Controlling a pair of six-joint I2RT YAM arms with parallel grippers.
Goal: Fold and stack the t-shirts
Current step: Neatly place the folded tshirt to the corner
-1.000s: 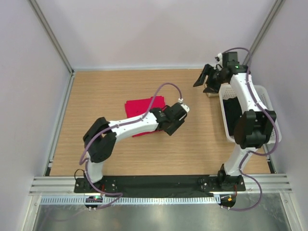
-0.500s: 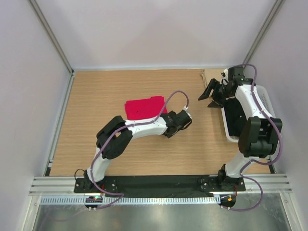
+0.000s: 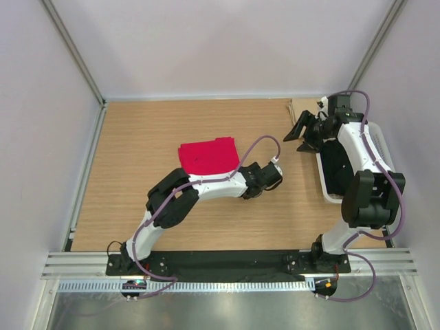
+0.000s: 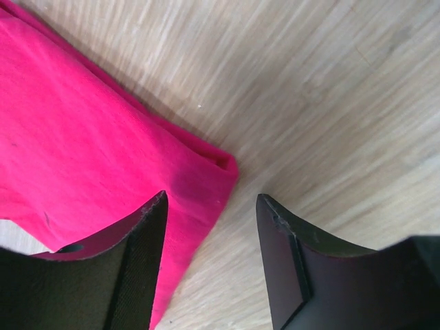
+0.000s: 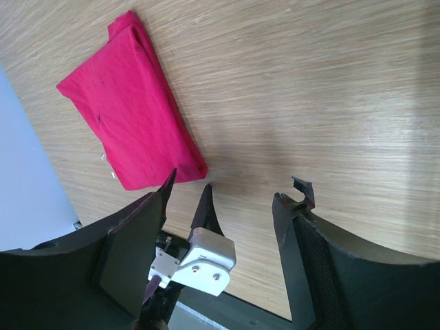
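- Crimson cloth marks the one t-shirt (image 3: 207, 155) clearly seen. It lies folded into a flat rectangle on the wooden bench (image 3: 137, 137), left of the middle and well apart from the white lattice basket (image 3: 322, 175) at the right edge.
- The left hand (image 4: 212, 199) is open and holds nothing. The shirt's near right corner lies just ahead of it. In the wrist view one finger (image 4: 134, 265) overlaps the cloth and the other is over bare wood. Whether that finger touches the cloth I cannot tell.
- The right hand (image 3: 297, 141) is also open and empty, hovering above bare bench just beside the basket's far end, with the red shirt well off to its left.
- A dark mass (image 3: 333, 168) lies in the basket. It may be another shirt, but too little shows to say.
- The red fold looks finished, so adjusting it by its near right corner is probably the step in hand.
- To do it well, the left hand should close on the corner and straighten it. For the next shirt, the right hand should go over the rim, pinch cloth only, not lattice, and raise it clear of the wall.
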